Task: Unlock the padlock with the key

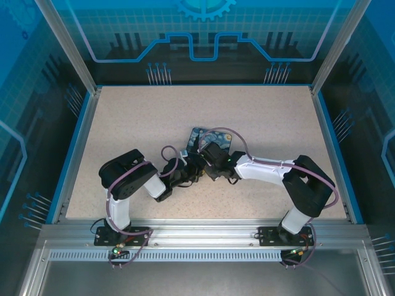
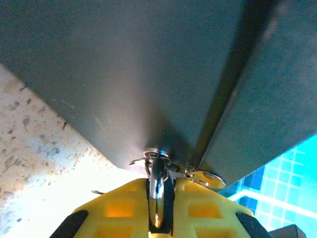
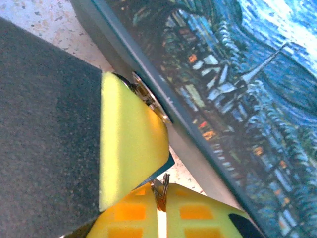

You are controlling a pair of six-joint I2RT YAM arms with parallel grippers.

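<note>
On the speckled worktop (image 1: pixel 259 117), near its middle, the padlock (image 1: pixel 199 137) is found, met by both arms. The right pincer (image 1: pixel 213 154) is placed over it. One yellow pad (image 3: pixel 129 148) of the left pincer is seen beside the printed box. The left pincer (image 2: pixel 158 198) is closed on the small metal padlock at the box's latch; the key is at the right pincer. Whether the key is inserted cannot be told; turning the key and freeing the shackle are judged left.

Box (image 3: pixel 237 74) face swirling blue night-sky print, dark grey sides, silvery key (image 2: pixel 157 178), yellow finger pads (image 2: pixel 119 208), beige speckled table (image 1: pixel 259 117).
</note>
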